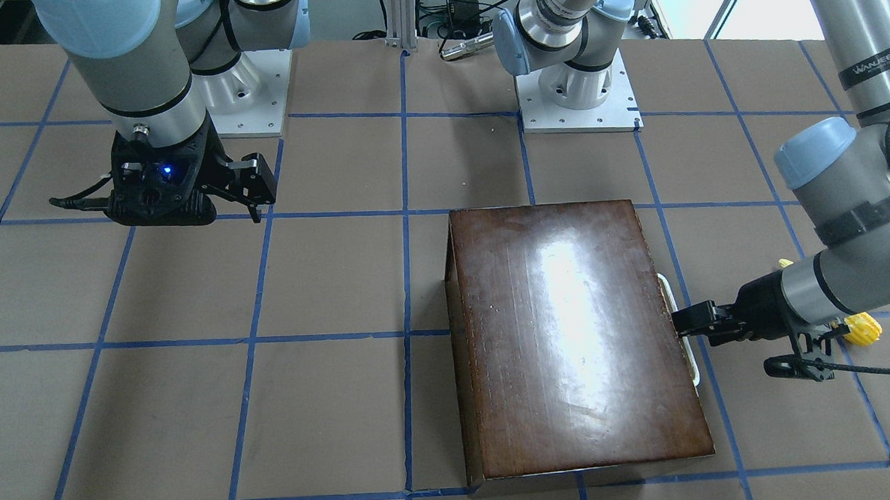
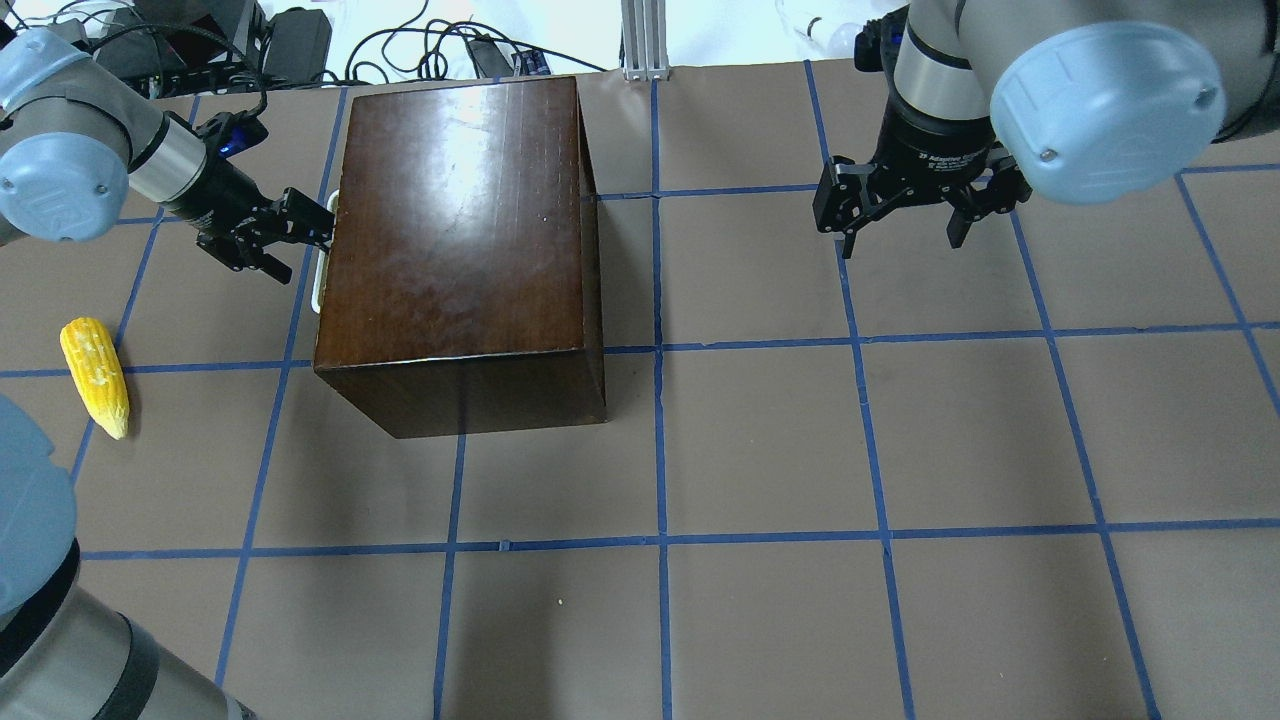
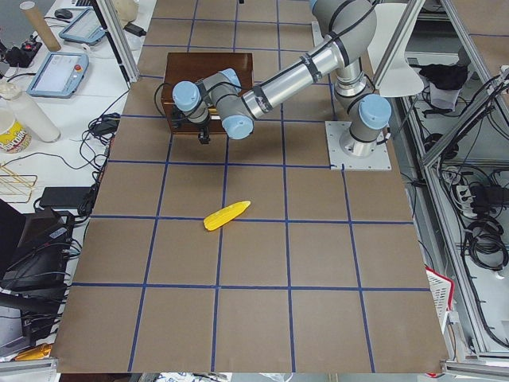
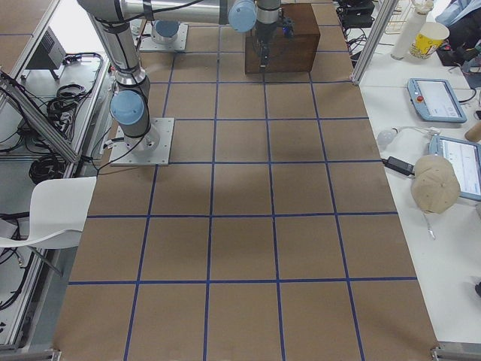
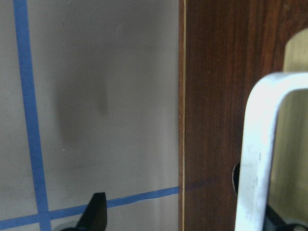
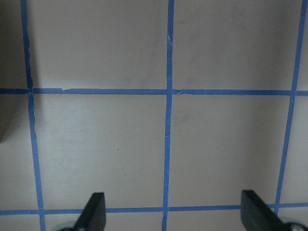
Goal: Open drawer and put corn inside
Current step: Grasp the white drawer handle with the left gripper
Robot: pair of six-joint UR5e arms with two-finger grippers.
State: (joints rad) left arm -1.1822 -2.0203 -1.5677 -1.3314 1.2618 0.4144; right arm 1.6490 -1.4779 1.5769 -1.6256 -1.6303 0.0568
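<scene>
1. Nearest the robot, the yellow tapered corn cob (image 2: 95, 375) lies flat on the brown paper tabletop with its blue tape grid (image 2: 760, 450), on the robot's left side. In the front-facing view the left arm covers all but the cob's two ends.
2. Next comes the glossy dark brown wooden box (image 2: 460, 220). The drawer (image 5: 211, 96) sits fully inside it, so its tray is hidden. Only its dark brown front shows, in the left wrist view, and the pale metal bow handle (image 2: 318, 275) sticks out at the box's left end.
3. The left pincer (image 2: 303, 242) points steeply down at that handle, released, fingers spread. In the wrist view one fingertip (image 5: 96, 214) shows clear of the wood. The other is mostly hidden behind the handle bar, and I cannot tell whether it touches the bar.
4. The corn lies well apart from the left pincer, nearer the robot and further out to the left.
5. The right pincer (image 2: 900, 240) hovers over the tabletop, well to the right of the box, released, with nothing between its fingers.
6. Count: one cob, one box, one drawer, one handle, two pincers.
</scene>
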